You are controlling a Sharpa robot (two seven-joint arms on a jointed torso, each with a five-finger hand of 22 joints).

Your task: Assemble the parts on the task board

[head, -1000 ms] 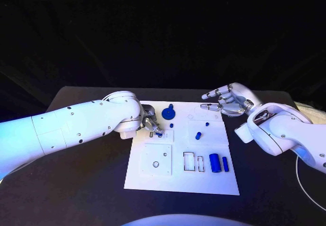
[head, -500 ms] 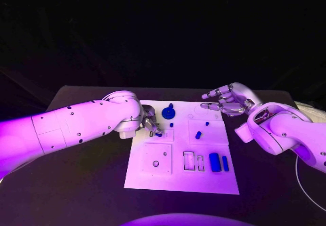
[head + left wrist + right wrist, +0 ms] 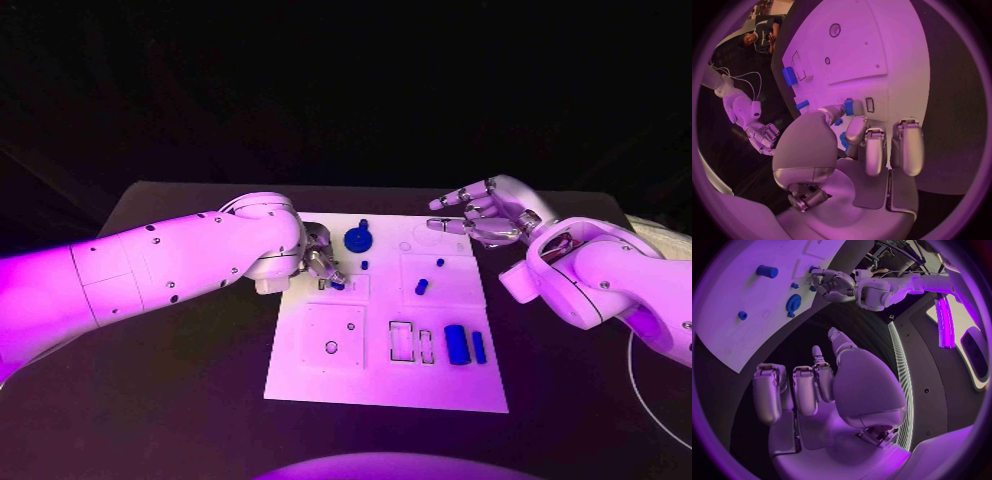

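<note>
Two hands flank the task board at mid-frame. Left hand pinches a small blue part. Right hand hovers empty, fingers spread.

Black table carries white task board at centre, lying flat

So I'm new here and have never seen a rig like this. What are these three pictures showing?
It is a robot with two white arms ending in silver hands, at a black table. One picture looks down from its head; the round ones come from cameras behind each wrist. In the middle lies a white task board with small blue parts: a gear-like disc, a cylinder, a few small pegs. The left hand pinches a small blue piece at the board, beside a slot. The right hand hovers with its fingers apart, holding nothing, beyond the board's far corner.
</note>
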